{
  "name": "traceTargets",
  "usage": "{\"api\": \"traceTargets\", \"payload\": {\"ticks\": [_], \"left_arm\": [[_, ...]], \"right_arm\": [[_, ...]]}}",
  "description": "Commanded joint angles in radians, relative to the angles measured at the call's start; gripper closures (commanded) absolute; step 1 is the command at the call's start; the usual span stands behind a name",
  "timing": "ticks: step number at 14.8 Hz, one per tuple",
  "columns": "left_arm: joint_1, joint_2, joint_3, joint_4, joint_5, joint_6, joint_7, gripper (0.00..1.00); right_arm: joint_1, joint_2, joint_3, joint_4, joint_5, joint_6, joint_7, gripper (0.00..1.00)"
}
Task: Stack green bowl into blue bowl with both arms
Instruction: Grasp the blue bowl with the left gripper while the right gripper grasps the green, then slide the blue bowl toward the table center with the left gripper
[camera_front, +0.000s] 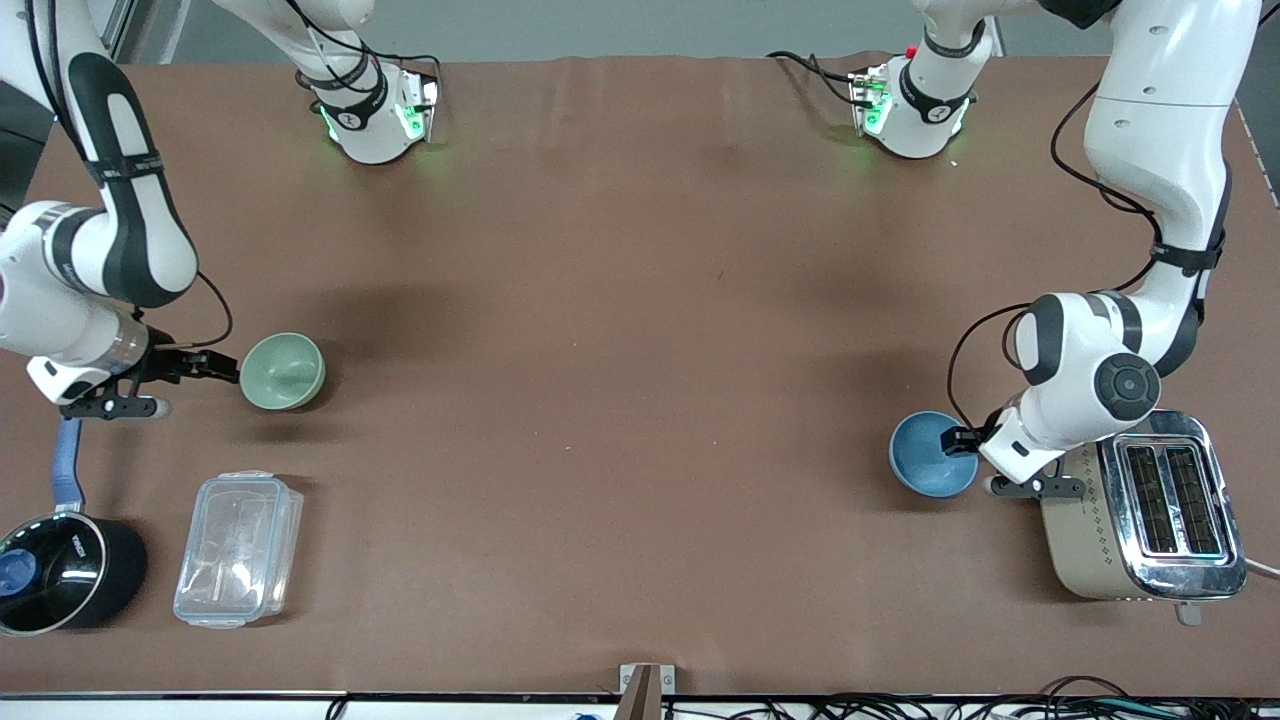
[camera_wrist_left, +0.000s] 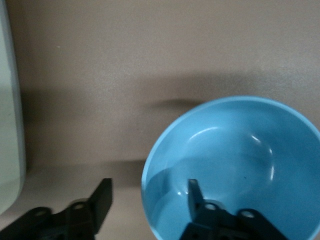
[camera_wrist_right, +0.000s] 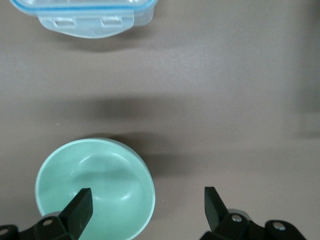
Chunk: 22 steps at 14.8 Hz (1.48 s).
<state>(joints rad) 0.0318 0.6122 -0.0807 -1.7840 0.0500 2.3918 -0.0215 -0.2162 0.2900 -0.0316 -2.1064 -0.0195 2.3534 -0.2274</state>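
Plainly, the green bowl (camera_front: 283, 371) sits near the table edge at the right arm's end, with the right gripper (camera_front: 200, 366) at its rim — jaws spread wide, one finger (camera_wrist_right: 80, 207) over the bowl's inside, one outside. Near the edge at the left arm's end, the blue bowl (camera_front: 932, 454) sits beside a toaster (camera_front: 1150, 508); the left gripper (camera_front: 962, 440) straddles its rim, jaws apart — not clamped.

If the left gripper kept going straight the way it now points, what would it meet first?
Most likely the blue bowl: the left gripper is open, one finger inside the bowl, the other outside, straddling its rim. Going on, the rim or the table under it comes first; depth is unclear.
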Motion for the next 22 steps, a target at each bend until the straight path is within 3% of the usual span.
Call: {"api": "traceTargets", "payload": {"ticks": [1,4,5,9,15,16,17,18,19,20,22], "left_arm": [[-0.003,0.030,-0.001,0.043,0.010,-0.003,-0.002,0.66],[-0.004,0.031,-0.002,0.049,0.007,-0.003,-0.002,0.95],[-0.006,0.024,-0.004,0.052,0.005,-0.005,0.000,0.99],[-0.016,-0.024,-0.036,0.069,0.002,-0.072,-0.008,1.00],[-0.013,-0.092,-0.269,0.058,0.004,-0.215,-0.341,1.00],[-0.018,-0.088,-0.307,0.060,0.007,-0.215,-0.410,1.00],[-0.035,-0.082,-0.335,0.063,0.010,-0.212,-0.476,1.00],[-0.073,-0.080,-0.341,0.064,0.014,-0.204,-0.539,1.00],[-0.123,-0.078,-0.340,0.067,0.016,-0.200,-0.598,1.00],[-0.159,-0.066,-0.340,0.070,0.016,-0.183,-0.639,1.00],[-0.220,-0.039,-0.340,0.069,0.016,-0.111,-0.718,1.00]], "right_arm": [[-0.017,0.006,0.012,-0.060,0.015,0.075,-0.018,0.02],[-0.031,0.035,0.013,-0.060,0.015,0.092,-0.018,0.02],[-0.037,0.049,0.015,-0.058,0.013,0.102,-0.018,0.02],[-0.046,0.092,0.016,-0.060,0.015,0.125,-0.018,0.02],[-0.038,0.106,0.024,-0.069,0.082,0.125,-0.018,0.05],[-0.038,0.106,0.024,-0.072,0.082,0.125,-0.018,0.14],[-0.038,0.106,0.025,-0.073,0.082,0.124,-0.018,0.30],[-0.038,0.106,0.025,-0.073,0.082,0.119,-0.020,0.59],[-0.040,0.106,0.025,-0.073,0.082,0.119,-0.023,0.82],[-0.040,0.106,0.025,-0.072,0.082,0.113,-0.027,0.95],[-0.038,0.104,0.028,-0.072,0.082,0.109,-0.030,0.99]]}}
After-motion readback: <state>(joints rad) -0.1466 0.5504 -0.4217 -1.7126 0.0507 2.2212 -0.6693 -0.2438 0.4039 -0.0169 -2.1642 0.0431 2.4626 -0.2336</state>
